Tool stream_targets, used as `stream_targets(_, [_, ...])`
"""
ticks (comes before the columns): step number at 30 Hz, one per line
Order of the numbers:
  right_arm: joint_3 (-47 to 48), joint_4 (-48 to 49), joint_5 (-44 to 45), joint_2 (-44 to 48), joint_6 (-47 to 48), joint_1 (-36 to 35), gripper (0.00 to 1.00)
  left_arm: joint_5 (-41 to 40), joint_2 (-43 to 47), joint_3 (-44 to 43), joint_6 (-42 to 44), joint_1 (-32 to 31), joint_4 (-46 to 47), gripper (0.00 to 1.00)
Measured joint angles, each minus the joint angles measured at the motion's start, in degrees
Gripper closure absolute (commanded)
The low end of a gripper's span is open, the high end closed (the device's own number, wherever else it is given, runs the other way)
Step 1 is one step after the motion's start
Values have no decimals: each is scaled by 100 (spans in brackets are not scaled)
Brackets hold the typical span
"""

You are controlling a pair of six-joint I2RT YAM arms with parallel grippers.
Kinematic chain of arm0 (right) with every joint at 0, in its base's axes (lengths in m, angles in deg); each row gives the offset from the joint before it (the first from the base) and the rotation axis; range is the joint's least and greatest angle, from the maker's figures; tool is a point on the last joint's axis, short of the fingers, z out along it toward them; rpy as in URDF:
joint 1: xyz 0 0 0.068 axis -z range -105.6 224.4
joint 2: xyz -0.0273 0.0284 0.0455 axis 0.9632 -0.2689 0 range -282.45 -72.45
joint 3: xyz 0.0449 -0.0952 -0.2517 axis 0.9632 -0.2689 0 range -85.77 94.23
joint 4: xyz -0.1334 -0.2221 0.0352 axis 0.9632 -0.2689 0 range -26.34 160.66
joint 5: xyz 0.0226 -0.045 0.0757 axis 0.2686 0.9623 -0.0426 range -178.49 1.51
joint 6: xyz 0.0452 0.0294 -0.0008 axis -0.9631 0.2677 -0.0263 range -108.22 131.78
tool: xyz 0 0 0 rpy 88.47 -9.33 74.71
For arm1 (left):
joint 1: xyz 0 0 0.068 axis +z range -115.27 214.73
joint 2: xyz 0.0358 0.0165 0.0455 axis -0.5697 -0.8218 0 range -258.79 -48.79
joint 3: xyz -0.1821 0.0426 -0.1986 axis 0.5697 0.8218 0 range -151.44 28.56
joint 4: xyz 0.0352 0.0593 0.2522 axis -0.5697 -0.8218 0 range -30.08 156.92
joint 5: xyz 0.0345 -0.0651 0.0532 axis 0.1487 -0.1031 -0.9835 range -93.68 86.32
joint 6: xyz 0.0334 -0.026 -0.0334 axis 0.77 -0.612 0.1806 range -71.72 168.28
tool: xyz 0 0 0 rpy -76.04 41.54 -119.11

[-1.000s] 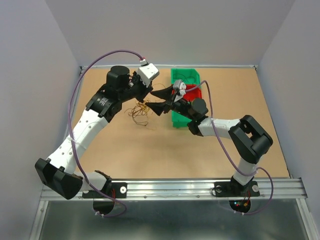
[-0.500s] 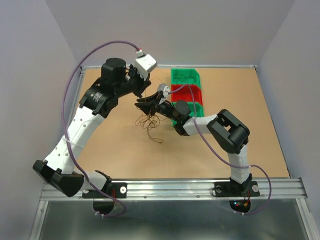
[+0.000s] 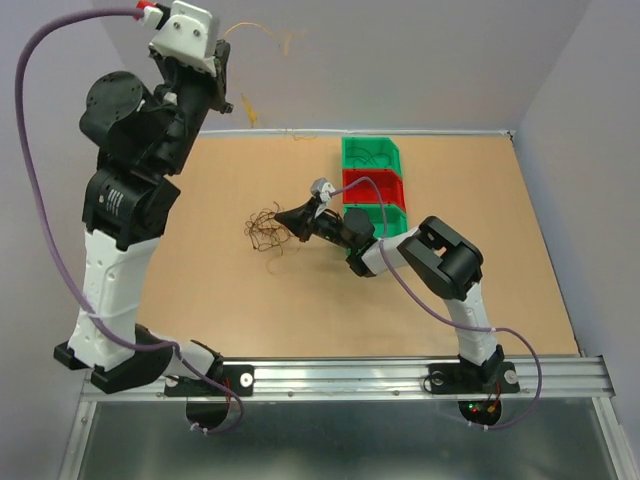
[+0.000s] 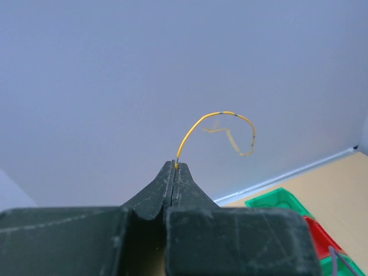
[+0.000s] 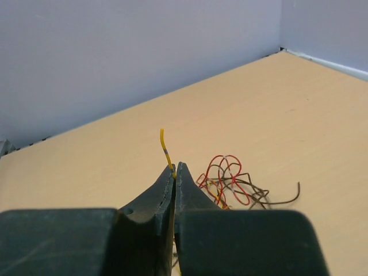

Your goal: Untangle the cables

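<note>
Your left gripper (image 4: 174, 166), high above the tangle (image 3: 265, 228), is clenched on a yellow strand (image 4: 221, 114). The right gripper (image 5: 174, 167), beside the tangle, pinches a yellow stub (image 5: 164, 141). If you pull hard, the stub may slip or the tangle may drag.

Looks out along the left hand (image 4: 174, 167), dark and scuffed, filling the bottom of the frame. Closed tight, fingers (image 4: 187, 184) pressed together with no gap. Pinches a thin yellow cable (image 4: 224, 112) at the very tips. From there, a rise up and to the right, an arch, then a curl back down into a loose open loop, free in the air, with a few darker marks along it. Behind, a plain pale blue-grey wall (image 4: 115, 69). Low at the right, a corner of tan surface (image 4: 342, 184), with a green bin (image 4: 276, 201) and a red bin (image 4: 321, 231) touching it.
</note>
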Motion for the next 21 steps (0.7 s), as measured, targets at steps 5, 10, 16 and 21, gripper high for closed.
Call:
stream_targets(5, [-173,-22,129,7,120,0,72,-219,551,901,-55,0,636,100])
stream_targets(10, [-544,-66,131,214,345,0,52,-221,509,1480,-105,0,916,100])
stream_targets(16, [-1200,-81,90,1147,691,0,38,39,699,3261,-131,-2,1268,100])
stream_targets(21, [-1661,-33,22,2061,909,4,35,227,1198,4898,-170,-2,1770,100])
